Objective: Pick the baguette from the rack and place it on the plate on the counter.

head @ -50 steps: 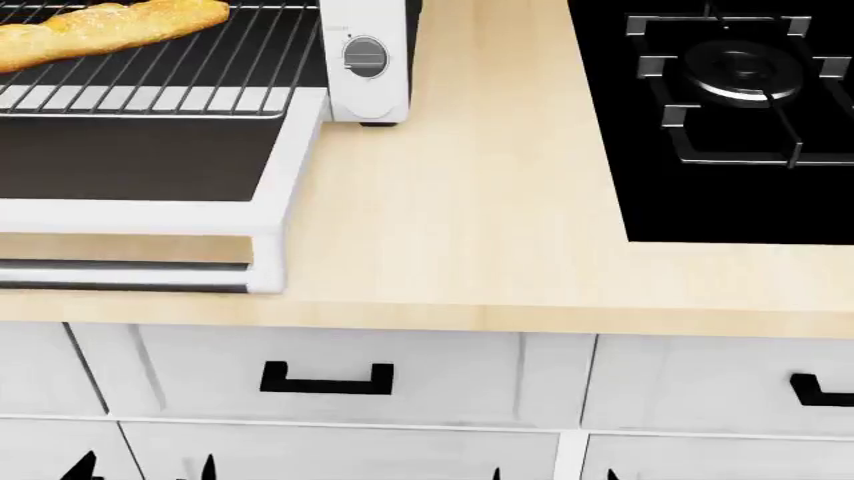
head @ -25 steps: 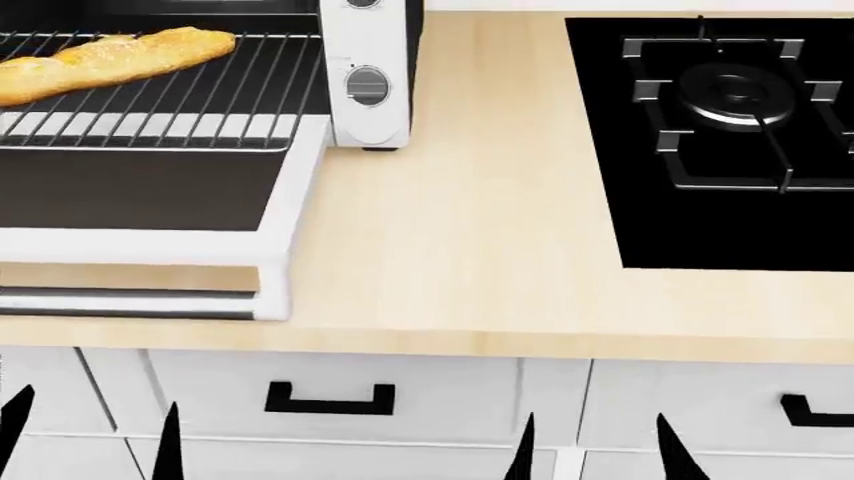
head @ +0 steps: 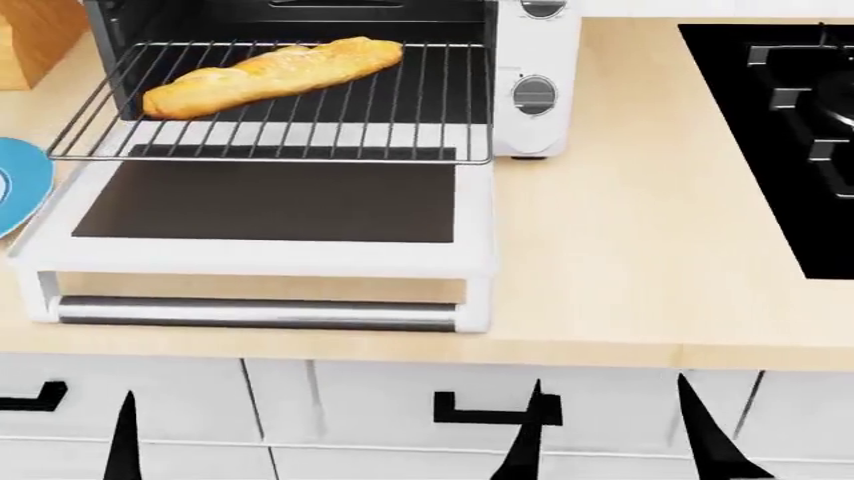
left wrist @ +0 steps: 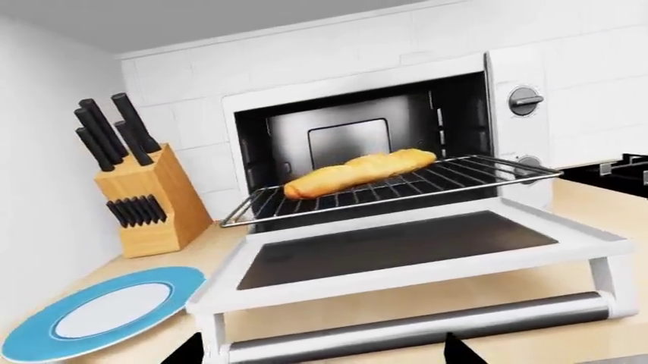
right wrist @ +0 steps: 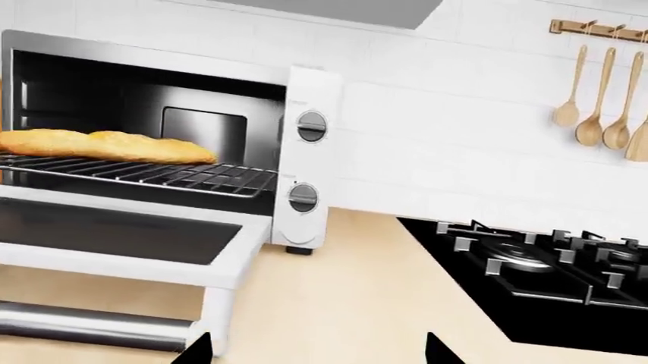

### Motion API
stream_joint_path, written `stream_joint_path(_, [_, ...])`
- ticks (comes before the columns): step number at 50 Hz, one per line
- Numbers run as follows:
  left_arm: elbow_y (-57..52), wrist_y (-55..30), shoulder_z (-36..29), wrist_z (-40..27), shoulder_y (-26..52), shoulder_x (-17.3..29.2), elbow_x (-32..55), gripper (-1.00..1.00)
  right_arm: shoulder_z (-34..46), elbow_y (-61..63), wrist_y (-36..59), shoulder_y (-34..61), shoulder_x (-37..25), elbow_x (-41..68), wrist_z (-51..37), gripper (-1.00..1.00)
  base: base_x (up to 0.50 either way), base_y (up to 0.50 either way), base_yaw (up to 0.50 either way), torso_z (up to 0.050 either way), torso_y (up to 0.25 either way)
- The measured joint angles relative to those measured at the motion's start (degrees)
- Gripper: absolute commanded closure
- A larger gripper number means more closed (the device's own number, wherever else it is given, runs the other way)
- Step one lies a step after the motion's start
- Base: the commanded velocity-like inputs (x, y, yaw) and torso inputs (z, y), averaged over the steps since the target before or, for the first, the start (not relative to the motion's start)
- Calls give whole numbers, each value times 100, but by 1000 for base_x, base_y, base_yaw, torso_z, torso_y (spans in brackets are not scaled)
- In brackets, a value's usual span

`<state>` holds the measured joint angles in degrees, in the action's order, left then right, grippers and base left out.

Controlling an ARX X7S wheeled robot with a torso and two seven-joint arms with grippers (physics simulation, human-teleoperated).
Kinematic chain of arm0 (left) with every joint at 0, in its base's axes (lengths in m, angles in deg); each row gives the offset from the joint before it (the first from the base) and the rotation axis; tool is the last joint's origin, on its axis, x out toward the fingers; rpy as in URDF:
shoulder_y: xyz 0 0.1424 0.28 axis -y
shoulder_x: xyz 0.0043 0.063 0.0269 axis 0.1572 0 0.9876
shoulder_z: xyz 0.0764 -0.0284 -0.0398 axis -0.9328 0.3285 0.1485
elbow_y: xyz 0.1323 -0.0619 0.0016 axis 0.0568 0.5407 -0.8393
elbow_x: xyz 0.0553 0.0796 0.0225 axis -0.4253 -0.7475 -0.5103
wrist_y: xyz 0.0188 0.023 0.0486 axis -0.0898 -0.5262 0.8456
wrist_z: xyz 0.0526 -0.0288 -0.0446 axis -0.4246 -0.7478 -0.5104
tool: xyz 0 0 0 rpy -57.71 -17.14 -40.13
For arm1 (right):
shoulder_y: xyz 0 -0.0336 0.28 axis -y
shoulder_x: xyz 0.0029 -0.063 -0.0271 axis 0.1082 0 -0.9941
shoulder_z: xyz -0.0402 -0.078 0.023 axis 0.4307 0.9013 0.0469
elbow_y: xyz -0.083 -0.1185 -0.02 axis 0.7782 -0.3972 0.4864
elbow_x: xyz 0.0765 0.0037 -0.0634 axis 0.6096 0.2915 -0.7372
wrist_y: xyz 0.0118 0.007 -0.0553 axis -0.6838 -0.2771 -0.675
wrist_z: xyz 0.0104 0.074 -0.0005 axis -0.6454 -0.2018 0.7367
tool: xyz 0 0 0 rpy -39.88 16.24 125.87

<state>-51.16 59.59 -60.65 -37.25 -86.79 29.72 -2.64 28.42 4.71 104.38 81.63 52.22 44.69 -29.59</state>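
The baguette (head: 267, 75) lies slantwise on the silver wire rack (head: 334, 125), which is pulled partly out of the open white oven. It also shows in the left wrist view (left wrist: 360, 171) and the right wrist view (right wrist: 102, 144). The blue-rimmed plate (left wrist: 102, 311) sits on the beige counter (head: 627, 250) left of the oven door; only its edge (head: 16, 185) shows in the head view. My left gripper (left wrist: 319, 353) and right gripper (head: 614, 440) are both open and empty, low in front of the counter edge, well short of the rack.
The oven door (head: 267, 215) lies folded down flat over the counter, with a steel handle (head: 254, 312) at its front. A knife block (left wrist: 142, 197) stands left of the oven. A black stovetop (head: 801, 130) is at the right. White drawers with black handles (head: 481, 408) are below.
The head view has swung left: the oven and rack now sit near the middle and the plate's edge has come into view. The fingertips show higher. The baguette stays on the rack.
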Motion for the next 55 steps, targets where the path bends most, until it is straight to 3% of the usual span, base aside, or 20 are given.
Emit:
stream_joint_path(18, [-103, 58, 122, -96, -181, 89, 84, -100, 153, 224, 131, 20, -94, 39, -97, -100, 0, 500, 0, 50, 30])
stream_joint_path(23, [-119, -11, 136, -109, -145, 126, 92, -100, 165, 262, 216, 56, -101, 92, -118, -100, 0, 52, 0, 50, 30])
stream_joint_path(34, [-737, -1382, 227, 34, 756, 356, 319, -100, 164, 871, 1283, 719, -281, 154, -123, -100, 0, 0, 0, 50, 30])
stream_joint_path(39, [-962, -2006, 265, -871, 1538, 1116, 1592, -100, 130, 1256, 1916, 1180, -391, 177, -108, -100, 0, 0, 0, 50, 31])
stream_joint_path(45, [-945, -2769, 308, -2698, 3337, 2236, 4357, -100, 20, 1854, 2911, 2236, -1018, 1110, -760, -100, 0, 0, 0, 50, 30])
stream_joint_path(50, [-899, -3165, 278, -3653, 4447, 2775, 6014, -100, -10, 2134, 3398, 2934, -1552, 2033, -1453, -100, 0, 0, 0, 50, 30])
stream_joint_path(55, [-816, -3454, 181, -4283, 5261, 3096, 7107, -100, 10, 2296, 3712, 3471, -1944, 2667, -1925, -100, 380, 0, 0, 50, 30])
